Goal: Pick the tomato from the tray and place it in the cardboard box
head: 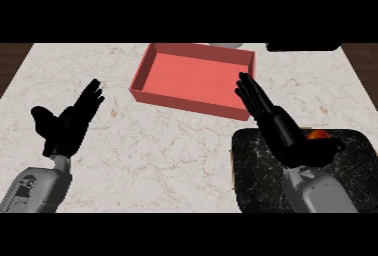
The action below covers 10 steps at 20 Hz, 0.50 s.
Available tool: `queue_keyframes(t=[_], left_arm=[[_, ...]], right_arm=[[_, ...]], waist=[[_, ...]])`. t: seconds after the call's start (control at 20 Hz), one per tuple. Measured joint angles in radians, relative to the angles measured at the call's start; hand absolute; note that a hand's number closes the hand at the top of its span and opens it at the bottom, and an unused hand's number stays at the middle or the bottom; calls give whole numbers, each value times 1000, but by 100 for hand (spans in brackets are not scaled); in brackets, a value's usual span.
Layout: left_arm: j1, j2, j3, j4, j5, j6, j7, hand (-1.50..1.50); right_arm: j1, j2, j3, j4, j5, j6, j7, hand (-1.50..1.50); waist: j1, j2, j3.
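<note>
A red tomato [319, 135] lies on the dark speckled tray [362, 170] at the lower right, mostly hidden behind my right hand. My right hand [284, 132] hovers over the tray's left part with straight fingers pointing up-left toward the box; its thumb sits just beside the tomato. The red-lined box [193, 80] stands open at the upper middle of the counter. My left hand [68, 125] rests open at the left, fingers up, holding nothing.
A pale object [225, 45] peeks from behind the box's far wall. A dark object [303, 47] sits at the counter's far right edge. The marble counter [148, 150] spreads between the hands.
</note>
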Motion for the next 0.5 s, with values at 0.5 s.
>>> queue_keyframes(t=[0.5], left_arm=[[-18,103,-23,-95,-94,-58,-121,0]], right_arm=[[121,-336,-519,116,-221,213,-208,-150]], waist=[[-47,-18,7]])
